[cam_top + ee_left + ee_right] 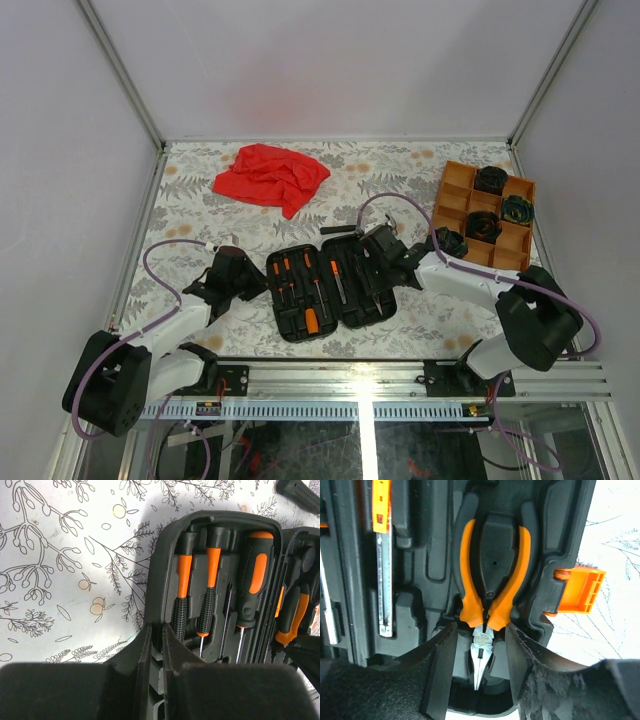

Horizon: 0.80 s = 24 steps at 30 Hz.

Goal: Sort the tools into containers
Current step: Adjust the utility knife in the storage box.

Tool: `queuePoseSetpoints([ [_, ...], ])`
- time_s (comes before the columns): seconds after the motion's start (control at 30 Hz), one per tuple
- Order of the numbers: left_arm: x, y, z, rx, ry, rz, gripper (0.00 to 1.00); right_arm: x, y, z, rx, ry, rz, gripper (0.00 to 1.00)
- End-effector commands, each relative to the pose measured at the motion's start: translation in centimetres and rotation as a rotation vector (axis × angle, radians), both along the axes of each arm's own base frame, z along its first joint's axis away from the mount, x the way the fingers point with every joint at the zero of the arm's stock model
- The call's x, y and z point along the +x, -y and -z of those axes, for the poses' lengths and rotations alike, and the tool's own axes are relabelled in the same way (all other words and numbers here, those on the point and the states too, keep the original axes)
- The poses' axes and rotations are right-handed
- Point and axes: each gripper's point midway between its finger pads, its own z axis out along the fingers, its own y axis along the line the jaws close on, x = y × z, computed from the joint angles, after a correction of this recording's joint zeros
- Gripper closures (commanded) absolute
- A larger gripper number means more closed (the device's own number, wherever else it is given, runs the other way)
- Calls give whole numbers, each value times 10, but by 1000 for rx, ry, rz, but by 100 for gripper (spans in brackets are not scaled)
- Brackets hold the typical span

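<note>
At the left, the left gripper (pixel 159 645) is pinched tight on the left wall of the open black tool case (pixel 155 580), which lies flat on the patterned table (pixel 200 215). Well behind it sits a crumpled red cloth (pixel 270 175). In the case's left half, 3 screwdrivers (pixel 211 587) lie side by side in their slots. In its right half the orange-handled pliers (pixel 465 575) rest in their moulded slot. The right gripper (pixel 481 632) hangs over them, fingers apart, 1 on each side of the steel nose with a gap showing. Further right, the orange tray (pixel 458 185) holds 4 dark coiled bundles (pixel 490 180) in separate compartments.
</note>
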Motion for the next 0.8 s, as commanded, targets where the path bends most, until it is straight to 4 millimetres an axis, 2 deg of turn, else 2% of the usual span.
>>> queuePoseSetpoints([
  [0.0,-2,-6,5,26,-14,-12,100,12,1,-2,-45,5,21,52],
  [0.17,-2,-6,6,26,-18,-10,100,8,12,13,-117,-37,44,57],
  [0.27,-2,-6,6,28,-17,-9,100,8,14,11,-118,-35,55,59],
  [0.37,-2,-7,5,32,-14,-11,100,10,7,-4,-65,4,38,58],
  [0.57,-1,-10,5,45,-14,-21,100,26,-2,-50,36,155,16,53],
  [0.67,-1,-9,5,42,-16,-20,100,31,-11,-57,71,186,-17,54],
  [0.77,-2,-8,5,41,-18,-17,100,35,-22,-54,87,172,-41,59],
])
